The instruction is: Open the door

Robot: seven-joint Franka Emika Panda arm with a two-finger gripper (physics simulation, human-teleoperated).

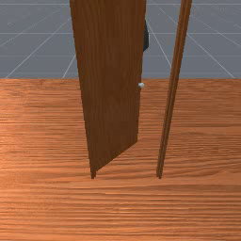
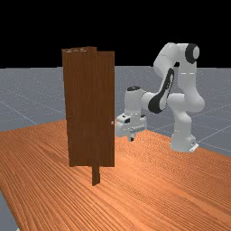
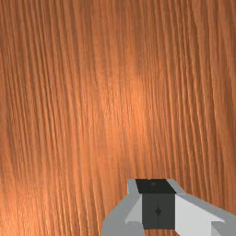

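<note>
My gripper (image 2: 131,138) hangs in the far view just right of the door (image 2: 90,108), clear of its edge, fingers pointing down. In the wrist view my gripper (image 3: 158,203) has its two fingers together over bare wood, holding nothing. The front view has the door (image 1: 110,84) swung on its left side toward the arm, with a wide gap between its free edge and the right post (image 1: 170,94). A small pale knob (image 1: 141,85) juts from that free edge; the far view has the knob (image 2: 112,122) near the hand.
The wooden table (image 2: 149,189) extends under door and arm. In the far view a frame post's foot (image 2: 95,176) stands below the door panel. A dark piece of the arm (image 1: 146,36) peeks out behind the door's free edge in the front view.
</note>
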